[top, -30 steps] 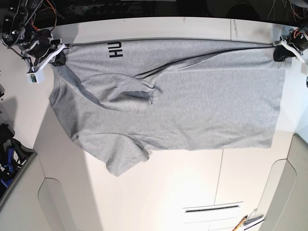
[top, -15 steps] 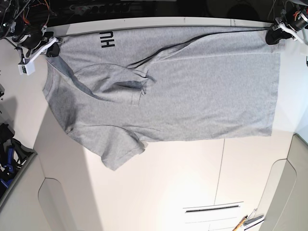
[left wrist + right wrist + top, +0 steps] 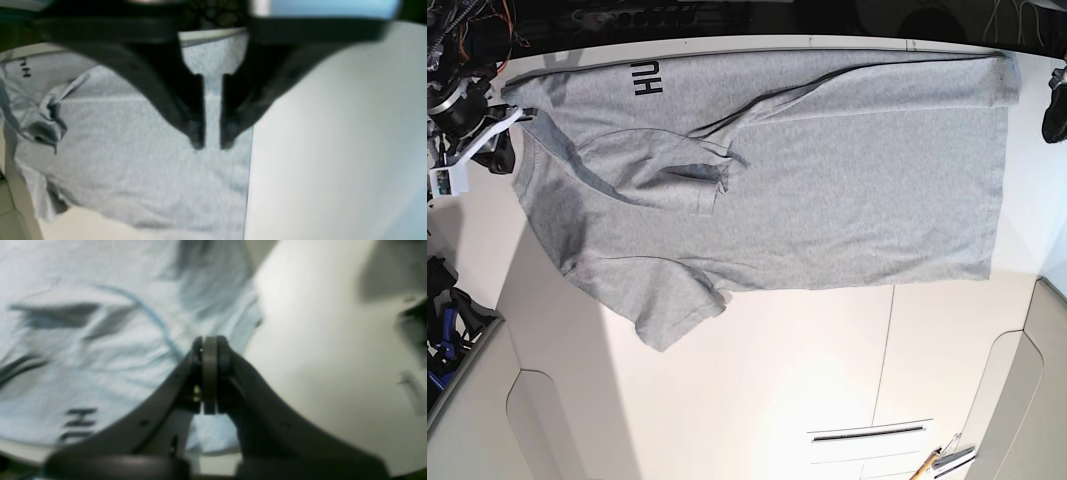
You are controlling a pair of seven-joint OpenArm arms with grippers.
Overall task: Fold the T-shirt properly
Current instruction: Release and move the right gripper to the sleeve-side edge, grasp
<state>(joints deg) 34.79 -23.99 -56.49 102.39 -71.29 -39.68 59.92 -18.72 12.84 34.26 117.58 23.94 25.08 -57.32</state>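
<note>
Left jaws parted, beside the T-shirt; right jaws by its opposite edge, state unclear.

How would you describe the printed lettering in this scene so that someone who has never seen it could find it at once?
Start from the white table and the large grey T-shirt spread across it. Follow the shirt's far edge toward the sleeve end. There sit black block letters, the only dark print on otherwise plain grey cloth.
</note>
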